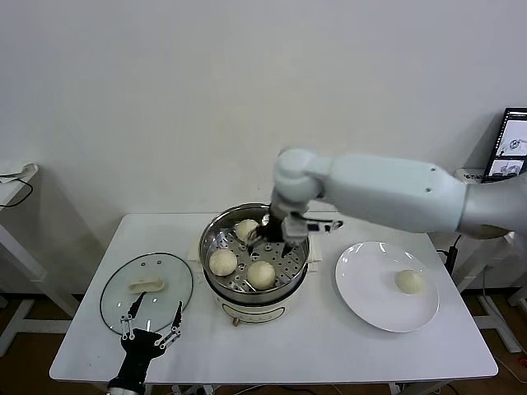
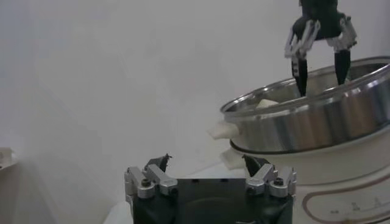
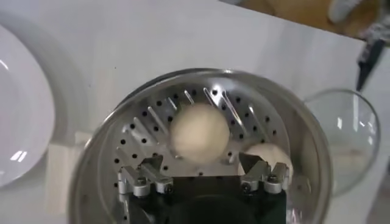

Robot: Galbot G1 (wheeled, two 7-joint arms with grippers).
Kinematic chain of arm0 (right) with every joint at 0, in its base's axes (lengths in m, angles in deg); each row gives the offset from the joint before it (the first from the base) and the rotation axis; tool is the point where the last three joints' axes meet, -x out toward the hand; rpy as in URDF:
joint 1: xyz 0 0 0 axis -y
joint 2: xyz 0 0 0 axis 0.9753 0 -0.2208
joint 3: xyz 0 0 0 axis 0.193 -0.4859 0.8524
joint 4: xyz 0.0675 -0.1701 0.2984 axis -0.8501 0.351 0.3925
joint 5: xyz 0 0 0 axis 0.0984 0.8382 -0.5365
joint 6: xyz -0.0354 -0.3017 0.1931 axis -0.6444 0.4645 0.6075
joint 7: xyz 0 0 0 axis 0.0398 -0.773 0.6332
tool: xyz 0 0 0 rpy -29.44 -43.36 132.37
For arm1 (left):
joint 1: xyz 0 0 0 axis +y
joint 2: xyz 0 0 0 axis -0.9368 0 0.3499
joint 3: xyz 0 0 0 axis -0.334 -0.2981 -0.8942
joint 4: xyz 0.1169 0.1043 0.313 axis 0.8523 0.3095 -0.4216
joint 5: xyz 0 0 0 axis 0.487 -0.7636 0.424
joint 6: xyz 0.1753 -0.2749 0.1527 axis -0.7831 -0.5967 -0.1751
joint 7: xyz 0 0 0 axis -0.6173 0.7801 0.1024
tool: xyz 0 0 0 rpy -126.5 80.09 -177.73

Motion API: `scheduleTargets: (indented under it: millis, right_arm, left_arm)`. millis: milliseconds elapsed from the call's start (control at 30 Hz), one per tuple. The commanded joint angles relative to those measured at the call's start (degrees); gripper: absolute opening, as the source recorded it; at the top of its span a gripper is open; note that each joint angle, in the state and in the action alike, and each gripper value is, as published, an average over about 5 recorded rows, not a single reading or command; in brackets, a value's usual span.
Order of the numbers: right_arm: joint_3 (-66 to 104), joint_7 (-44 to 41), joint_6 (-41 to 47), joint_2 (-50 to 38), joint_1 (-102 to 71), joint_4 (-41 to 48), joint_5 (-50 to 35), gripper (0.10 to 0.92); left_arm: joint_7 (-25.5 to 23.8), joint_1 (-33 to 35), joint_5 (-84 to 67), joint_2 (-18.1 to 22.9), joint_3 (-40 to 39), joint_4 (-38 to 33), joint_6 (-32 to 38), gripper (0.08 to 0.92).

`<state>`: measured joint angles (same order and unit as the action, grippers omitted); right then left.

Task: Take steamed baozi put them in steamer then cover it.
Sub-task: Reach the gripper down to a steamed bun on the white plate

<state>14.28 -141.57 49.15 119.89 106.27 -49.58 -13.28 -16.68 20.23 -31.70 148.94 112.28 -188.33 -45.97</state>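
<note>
The steamer (image 1: 251,298) stands mid-table with three steamed baozi on its perforated tray (image 1: 246,229) (image 1: 222,262) (image 1: 261,274). My right gripper (image 1: 272,239) hangs open just inside the pot's rim. In the right wrist view a baozi (image 3: 200,133) lies on the tray ahead of the spread right gripper (image 3: 201,167), untouched, with another baozi (image 3: 268,159) beside it. A fourth baozi (image 1: 409,281) rests on the white plate (image 1: 370,280). The cover (image 1: 146,288) lies flat to the steamer's left. My left gripper (image 1: 151,325) waits open at the table's front edge, by the cover.
The white table (image 1: 313,346) carries only the steamer, plate and cover. A screen (image 1: 512,144) stands off the table at the far right, and another table's corner (image 1: 16,185) shows at the left. From the left wrist, the steamer (image 2: 317,122) rises ahead with the right gripper (image 2: 320,61) above it.
</note>
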Motion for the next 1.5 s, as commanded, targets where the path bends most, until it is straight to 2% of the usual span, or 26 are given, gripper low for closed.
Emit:
scheduleTargets:
  millis: [33, 100, 200, 400, 733, 1033, 1500]
  right_arm:
    - [0.6, -5.8, 25.2, -17.5, 5.1, 9.4, -28.7, 0.823]
    - [0.2, -6.8, 30.7, -19.8, 4.7, 12.8, -31.3, 0.823]
    - [-1.9, -8.8, 35.5, -21.9, 3.1, 17.9, -30.7, 0.823]
    - [-2.9, -8.7, 38.4, -24.9, -7.1, 23.2, -26.9, 0.823]
    - [6.3, -4.4, 36.9, -26.6, -22.8, 24.8, -17.5, 0.823]
    - [13.5, -0.7, 35.7, -24.0, -30.4, 28.5, -15.4, 0.823]
    - [15.4, 3.3, 34.0, -20.1, -31.5, 34.1, -14.4, 0.823]
  left_arm:
    - [-0.4, 0.1, 0.0, -0.1, 0.1, 0.0, 0.7, 0.823]
    - [-0.5, 0.0, 0.0, -0.1, 0.1, 0.0, 0.7, 0.823]
    - [-0.5, 0.1, 0.0, -0.1, -0.1, -0.1, 0.7, 0.823]
    - [-0.4, 0.4, 0.1, 0.1, -0.1, 0.0, 0.7, 0.823]
    - [-0.3, 0.7, 0.2, 0.5, -0.1, -0.1, 0.5, 0.823]
    - [-0.2, 1.1, 1.4, 0.5, -0.8, -0.1, 0.8, 0.823]
    - [0.0, 1.2, 1.3, 0.5, -0.5, -0.3, 0.8, 0.823]
